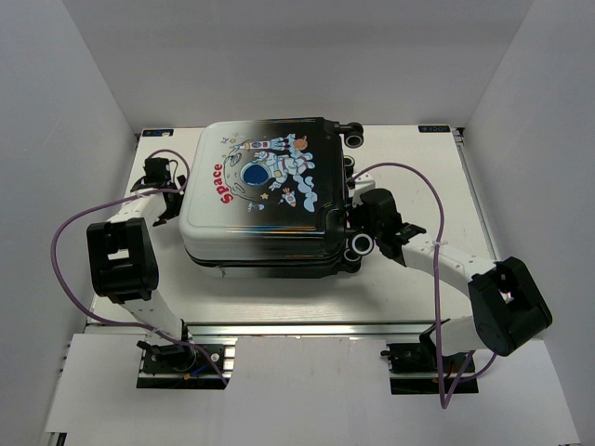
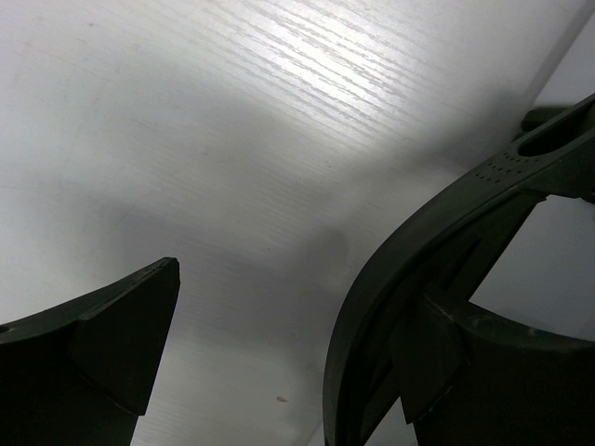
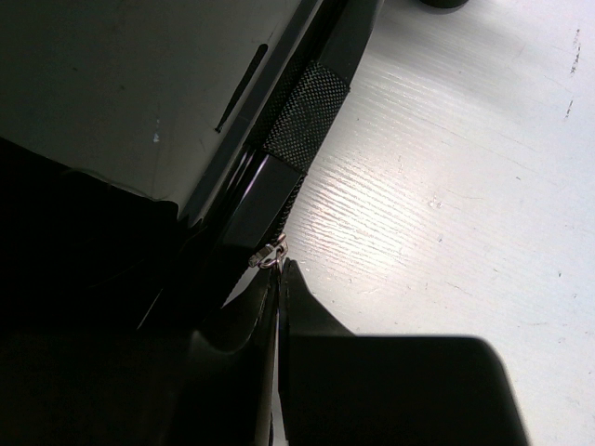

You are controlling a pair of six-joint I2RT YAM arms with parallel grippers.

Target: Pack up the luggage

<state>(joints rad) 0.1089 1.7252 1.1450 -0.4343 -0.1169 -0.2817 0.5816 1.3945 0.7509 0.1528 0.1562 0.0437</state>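
At the left, the left gripper is just beside the left edge of the luggage. In its wrist view its two fingers stand wide apart, and between them we see a curved black thing and the white table. The luggage lies flat in the middle of the table, with the astronaut print facing up and its black wheels on the right side. There the right gripper is against the seam of the shell. Its fingers are pressed together, and a small metal ring sits at their tips. We cannot tell if the ring is pinched.
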